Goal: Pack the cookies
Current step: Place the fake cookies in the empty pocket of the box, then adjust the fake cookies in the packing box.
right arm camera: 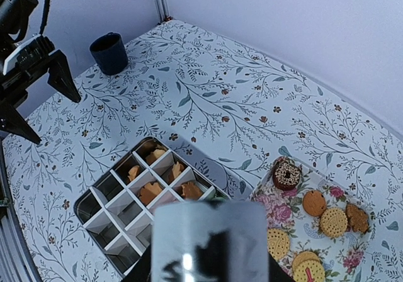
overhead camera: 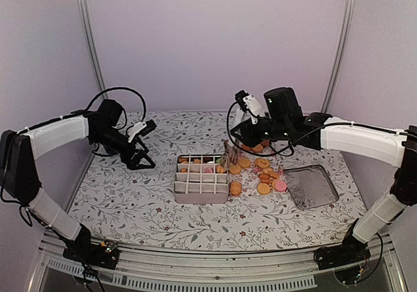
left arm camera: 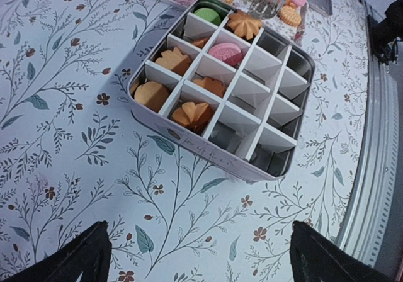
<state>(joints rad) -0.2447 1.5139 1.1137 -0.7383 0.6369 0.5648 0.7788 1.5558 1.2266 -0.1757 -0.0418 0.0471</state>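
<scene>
A white divided tin sits mid-table, with cookies in several of its cells: orange ones, a pink one and a green one. More cookies lie on a floral plate just right of the tin, including a dark brown ring. My right gripper is shut on shiny metal tongs, whose tips hang over the tin's far right corner. Whether the tongs hold a cookie is hidden. My left gripper hovers open and empty over bare cloth left of the tin.
The tin's lid lies upturned at the right of the plate. A dark blue cup stands at the far left corner. Lilac walls close in the back and both sides. A metal rail runs along the near edge.
</scene>
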